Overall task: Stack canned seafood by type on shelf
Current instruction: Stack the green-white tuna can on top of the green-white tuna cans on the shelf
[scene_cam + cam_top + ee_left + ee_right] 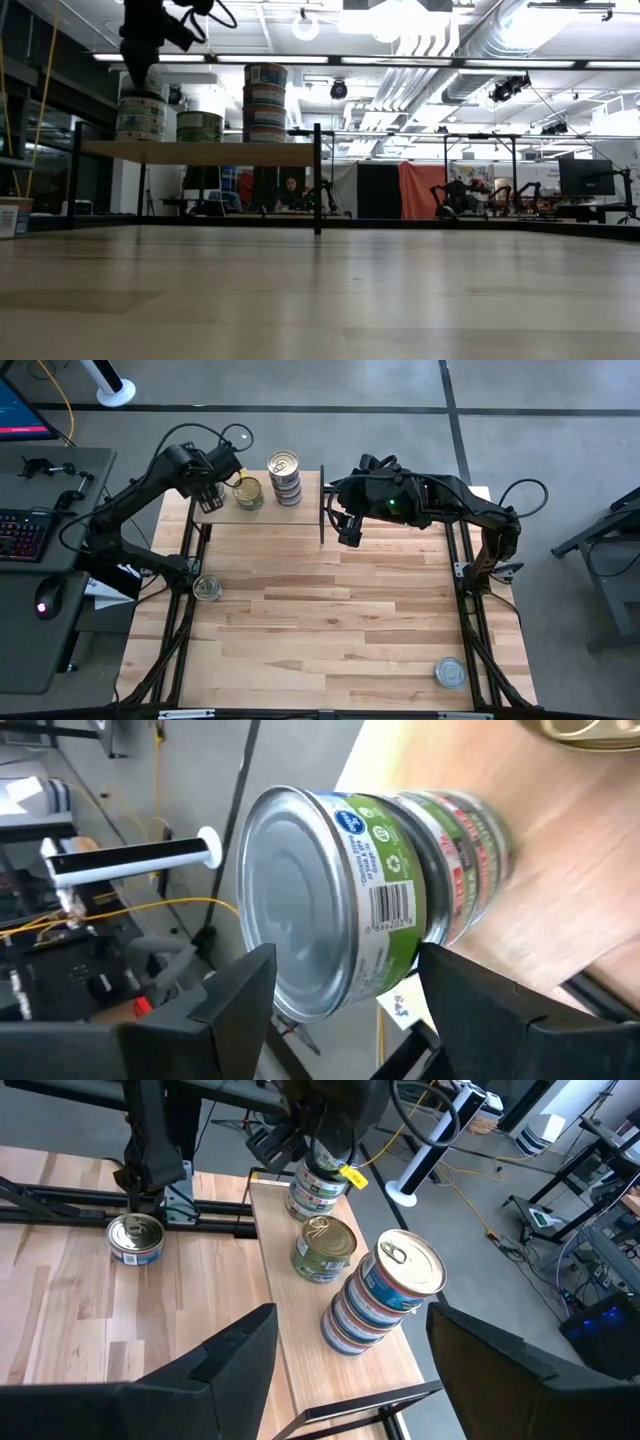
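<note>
The shelf stands at the table's far left. On it are a stack of green-label tins, a single gold-topped tin and a taller stack of blue-label tins. My left gripper reaches down over the green stack, with its fingers on either side of the stack's silver-topped top tin. My right gripper hangs open and empty just right of the shelf, and its wrist view looks along the shelf. My left gripper is part open by the top tin of the green-label stack, with its two fingers not against the tin's round wall. It comes from above, pointing down. The tin stands upright on the tins below it.
One loose tin lies on the table's left side near the left arm's base. Another loose tin sits near the near right corner. A thin black upright marks the shelf's right end. The broad wooden tabletop lies between them.
</note>
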`<state>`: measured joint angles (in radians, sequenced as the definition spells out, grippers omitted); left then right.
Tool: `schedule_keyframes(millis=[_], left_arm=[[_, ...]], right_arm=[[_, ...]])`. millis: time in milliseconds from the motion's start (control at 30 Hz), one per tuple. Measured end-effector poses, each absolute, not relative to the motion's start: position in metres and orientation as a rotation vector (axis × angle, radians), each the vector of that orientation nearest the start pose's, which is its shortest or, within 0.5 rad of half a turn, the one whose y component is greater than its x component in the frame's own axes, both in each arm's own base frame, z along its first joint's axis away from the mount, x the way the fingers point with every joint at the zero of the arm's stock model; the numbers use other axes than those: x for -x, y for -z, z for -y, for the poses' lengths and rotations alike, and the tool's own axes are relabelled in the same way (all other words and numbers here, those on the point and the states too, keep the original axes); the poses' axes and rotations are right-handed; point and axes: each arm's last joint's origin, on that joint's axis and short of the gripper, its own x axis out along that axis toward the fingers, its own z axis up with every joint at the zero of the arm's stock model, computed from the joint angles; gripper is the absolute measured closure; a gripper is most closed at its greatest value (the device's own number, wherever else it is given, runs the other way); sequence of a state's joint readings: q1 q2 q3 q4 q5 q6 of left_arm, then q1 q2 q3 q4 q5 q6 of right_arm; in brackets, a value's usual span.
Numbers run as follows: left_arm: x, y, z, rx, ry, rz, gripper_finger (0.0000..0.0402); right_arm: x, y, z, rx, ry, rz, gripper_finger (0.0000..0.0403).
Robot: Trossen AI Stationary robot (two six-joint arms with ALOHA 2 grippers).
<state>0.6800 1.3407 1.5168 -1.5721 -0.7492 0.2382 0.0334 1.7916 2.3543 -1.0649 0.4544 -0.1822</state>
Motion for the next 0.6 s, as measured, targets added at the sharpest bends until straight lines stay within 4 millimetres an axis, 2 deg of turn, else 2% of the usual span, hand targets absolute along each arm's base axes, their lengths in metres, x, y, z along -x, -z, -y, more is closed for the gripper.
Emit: schedule_keyframes(millis=[433, 533, 600], left_arm=[[-0.15, -0.374, -0.144, -0.137, -0.934, -1.595, 0.0163], [-0.156, -0.373, -0.143, -0.016, -0.881, -1.485, 0.0163], [-0.164, -0.376, -0.142, 0.078, -0.864, -1.349, 0.0163]], right_arm=[[-0.336, -0.497, 0.001, 0.293, 0.344, -0.527, 0.0155], [-0.336, -0.497, 0.001, 0.307, 0.327, -0.53, 0.0155], [-0.336, -0.497, 0.001, 0.338, 0.319, -0.535, 0.0155]])
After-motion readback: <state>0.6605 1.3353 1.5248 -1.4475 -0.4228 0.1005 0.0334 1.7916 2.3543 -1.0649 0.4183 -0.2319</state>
